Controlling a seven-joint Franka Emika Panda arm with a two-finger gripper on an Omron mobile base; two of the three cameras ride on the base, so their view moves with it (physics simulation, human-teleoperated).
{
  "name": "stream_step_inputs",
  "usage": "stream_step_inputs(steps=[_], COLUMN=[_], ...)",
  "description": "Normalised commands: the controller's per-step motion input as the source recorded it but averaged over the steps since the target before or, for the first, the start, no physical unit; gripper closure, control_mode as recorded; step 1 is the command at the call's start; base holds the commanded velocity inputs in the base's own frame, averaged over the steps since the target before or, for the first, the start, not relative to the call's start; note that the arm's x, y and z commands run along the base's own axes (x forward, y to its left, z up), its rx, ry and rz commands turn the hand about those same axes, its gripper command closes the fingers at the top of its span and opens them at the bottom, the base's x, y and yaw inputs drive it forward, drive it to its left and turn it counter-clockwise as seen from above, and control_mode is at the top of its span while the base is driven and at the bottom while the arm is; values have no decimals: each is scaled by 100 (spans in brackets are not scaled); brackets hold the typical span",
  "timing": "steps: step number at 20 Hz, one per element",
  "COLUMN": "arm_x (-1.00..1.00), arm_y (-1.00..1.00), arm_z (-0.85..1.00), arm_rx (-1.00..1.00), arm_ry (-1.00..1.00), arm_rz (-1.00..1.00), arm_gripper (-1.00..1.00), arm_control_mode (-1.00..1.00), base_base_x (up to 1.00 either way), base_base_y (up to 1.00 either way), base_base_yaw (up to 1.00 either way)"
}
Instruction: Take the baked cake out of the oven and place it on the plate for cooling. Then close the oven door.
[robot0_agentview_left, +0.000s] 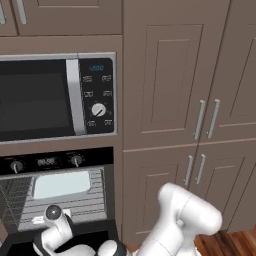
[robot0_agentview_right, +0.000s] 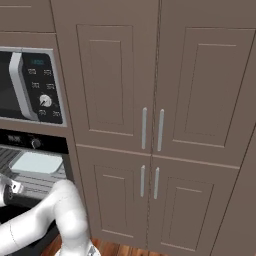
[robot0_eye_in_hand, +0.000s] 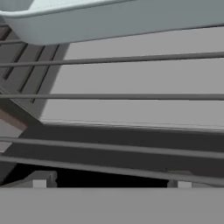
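The black oven (robot0_agentview_left: 95, 159) stands open below the microwave, its grey racked interior showing. On the upper rack sits a pale rectangular tray (robot0_agentview_left: 62, 184) (robot0_agentview_right: 36, 163) (robot0_eye_in_hand: 109, 22). The cake is hidden from these views, and the plate is out of view. The oven door (robot0_agentview_left: 90, 238) lies folded down, dark, at the bottom of the left base view. My arm reaches into the oven, its wrist (robot0_agentview_left: 52, 214) (robot0_agentview_right: 10, 193) in front of the racks. In the hand view my gripper (robot0_eye_in_hand: 111, 183) is open, empty, low beneath the tray and pointing across the rack wires (robot0_eye_in_hand: 131, 96).
The silver-trimmed microwave (robot0_agentview_left: 55, 97) (robot0_agentview_right: 30, 85) sits directly above the oven. Tall brown cabinet doors with silver handles (robot0_agentview_left: 206, 119) (robot0_agentview_right: 151, 129) run to the right. The oven's side wall (robot0_agentview_left: 109, 200) borders the opening on the left. Wood floor (robot0_agentview_left: 230, 245) shows at the lower right.
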Motion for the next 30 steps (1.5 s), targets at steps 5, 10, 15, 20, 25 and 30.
stream_step_inputs(steps=[5, 10, 15, 20, 25, 30], arm_x=[41, 46, 44, 14, 15, 12], arm_y=[2, 2, 6, 23, 21, 16], arm_z=[-20, -20, -22, -32, -38, -35], arm_rx=[0, 0, 0, 0, -2, -3], arm_ry=[0, 0, -5, -15, -18, -10], arm_rz=[0, 0, 0, 0, 0, 0], arm_gripper=[-100, -100, -100, -100, -100, -100], arm_control_mode=[-100, -100, -100, -100, -100, -100], base_base_x=[0, 0, 0, 0, 0, 0], base_base_y=[0, 0, 0, 0, 0, 0], base_base_yaw=[0, 0, 0, 0, 0, 0])
